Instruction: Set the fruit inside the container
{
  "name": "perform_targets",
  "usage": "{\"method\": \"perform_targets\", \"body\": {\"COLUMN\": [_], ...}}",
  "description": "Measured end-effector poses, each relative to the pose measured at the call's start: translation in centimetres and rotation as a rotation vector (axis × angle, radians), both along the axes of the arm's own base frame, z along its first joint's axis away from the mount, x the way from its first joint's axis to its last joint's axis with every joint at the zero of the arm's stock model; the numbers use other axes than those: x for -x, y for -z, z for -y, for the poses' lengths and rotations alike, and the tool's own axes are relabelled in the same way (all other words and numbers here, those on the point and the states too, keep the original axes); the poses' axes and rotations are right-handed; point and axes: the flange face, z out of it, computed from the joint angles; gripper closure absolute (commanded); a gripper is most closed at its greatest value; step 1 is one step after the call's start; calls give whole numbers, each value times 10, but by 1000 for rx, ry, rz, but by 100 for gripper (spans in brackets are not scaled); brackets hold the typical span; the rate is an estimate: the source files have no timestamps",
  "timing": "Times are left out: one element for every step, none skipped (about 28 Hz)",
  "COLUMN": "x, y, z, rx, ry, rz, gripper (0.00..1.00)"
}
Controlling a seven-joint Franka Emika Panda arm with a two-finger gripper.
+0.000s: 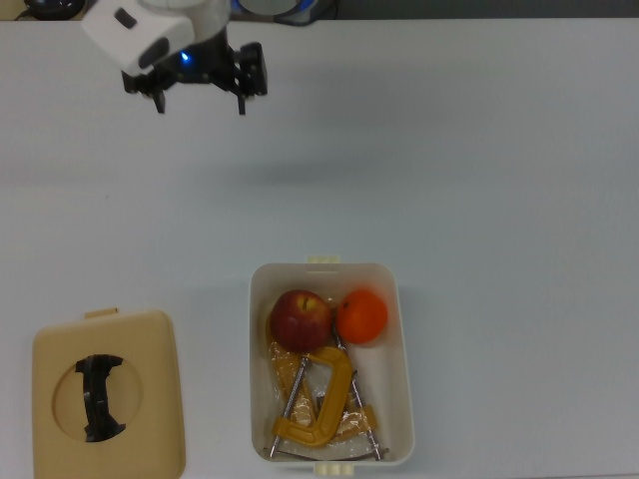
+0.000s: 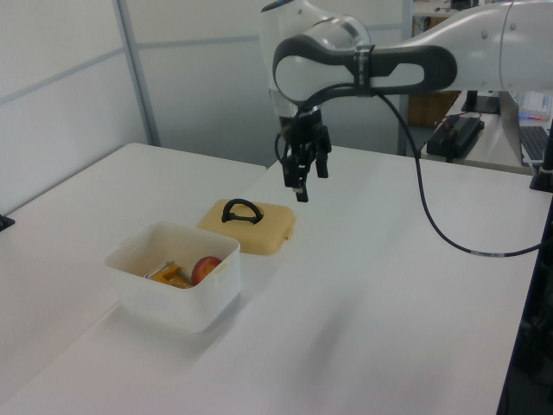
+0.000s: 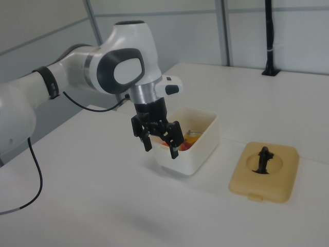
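We see the red apple (image 1: pixel 301 319) and the orange (image 1: pixel 361 316) side by side, touching, inside the white tub (image 1: pixel 404 359). A yellow clamp (image 1: pixel 318 404) lies in the tub with them. Our gripper (image 1: pixel 198 100) hangs up in the air, well away from the tub, with its jaws apart and nothing in them. The beige lid (image 1: pixel 150 399) rests on the table (image 1: pixel 499 180) near the tub.

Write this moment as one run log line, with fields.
gripper: open, empty, raised away from tub | apple, orange: inside white tub | lid: off, on table | task: done
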Motion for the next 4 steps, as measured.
{"method": "perform_targets", "body": {"x": [3, 4, 6, 8], "y": [-3, -6, -8, -10], "z": [3, 5, 7, 9], "rx": [0, -1, -1, -1], "ry": [-3, -5, -6, -5], "rz": [-2, -3, -2, 0], "gripper": [0, 0, 0, 0]}}
